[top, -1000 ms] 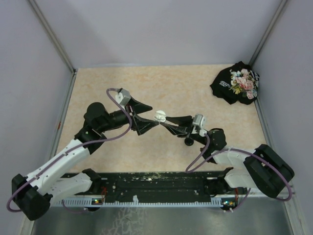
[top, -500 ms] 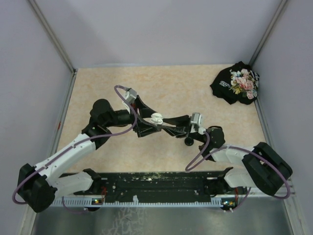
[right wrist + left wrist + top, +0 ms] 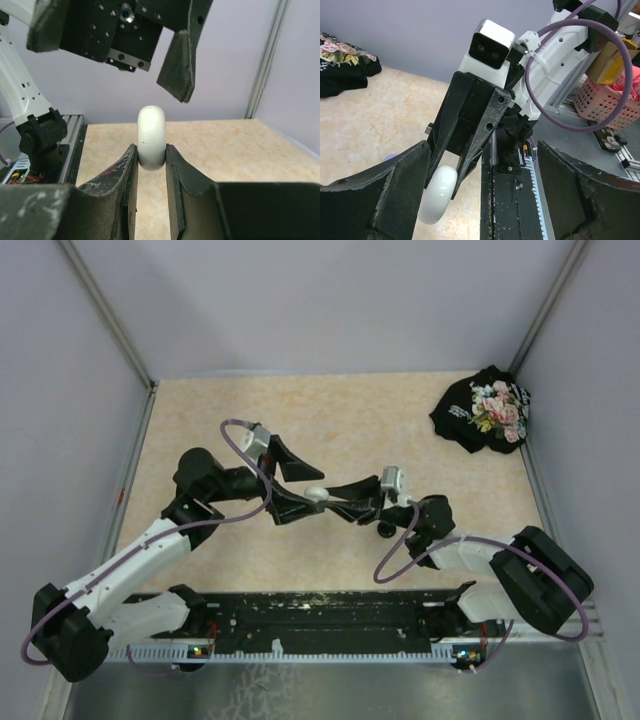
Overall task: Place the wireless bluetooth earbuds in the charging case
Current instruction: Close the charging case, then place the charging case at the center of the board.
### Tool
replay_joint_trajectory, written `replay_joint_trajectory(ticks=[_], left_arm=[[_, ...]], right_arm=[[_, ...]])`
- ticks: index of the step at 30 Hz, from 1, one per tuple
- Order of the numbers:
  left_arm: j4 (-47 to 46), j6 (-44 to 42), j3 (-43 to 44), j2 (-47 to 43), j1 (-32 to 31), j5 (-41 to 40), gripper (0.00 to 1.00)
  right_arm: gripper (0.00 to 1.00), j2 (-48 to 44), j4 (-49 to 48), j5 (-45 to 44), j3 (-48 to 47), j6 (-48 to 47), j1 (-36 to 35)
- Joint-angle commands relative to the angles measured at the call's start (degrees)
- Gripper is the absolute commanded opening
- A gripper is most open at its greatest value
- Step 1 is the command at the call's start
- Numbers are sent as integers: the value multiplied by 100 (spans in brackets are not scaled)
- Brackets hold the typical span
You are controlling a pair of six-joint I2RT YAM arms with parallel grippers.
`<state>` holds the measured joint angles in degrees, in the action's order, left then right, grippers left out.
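Now the right gripper (image 3: 151, 152) pinches the white charging case (image 3: 151, 129), and the wide-open left gripper (image 3: 300, 485) should next pull its lid open.

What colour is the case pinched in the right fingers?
White case; clearest in the right wrist view.

At the far right corner of the beige, speckled tabletop (image 3: 350, 405) I see a crumpled black cloth printed with pink flowers (image 3: 483, 410), lying close to the pale lavender wall (image 3: 330, 300), while off the tabletop, behind me, stands a pink lattice basket (image 3: 602, 105).
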<state>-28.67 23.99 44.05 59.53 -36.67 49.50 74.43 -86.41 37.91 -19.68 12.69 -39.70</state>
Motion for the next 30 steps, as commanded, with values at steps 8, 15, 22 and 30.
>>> replay_joint_trajectory(ticks=[8, 15, 22, 30], left_arm=[[2596, -1199, 302, -761, 124, -2836, 95], [4298, -1890, 620, -1185, 131, -5559, 97], [3931, -2635, -43, -1780, 133, -6981, 100], [3765, -2828, -559, -2072, 292, -7127, 100]], right_arm=[[0, -662, 2618, -917, -266, 65, 131], [0, -1021, 4922, -1394, -530, 374, 601], [0, -934, 6565, -1734, -713, 880, 1105], [0, -94, 7573, -1928, -1106, 1332, 1424]])
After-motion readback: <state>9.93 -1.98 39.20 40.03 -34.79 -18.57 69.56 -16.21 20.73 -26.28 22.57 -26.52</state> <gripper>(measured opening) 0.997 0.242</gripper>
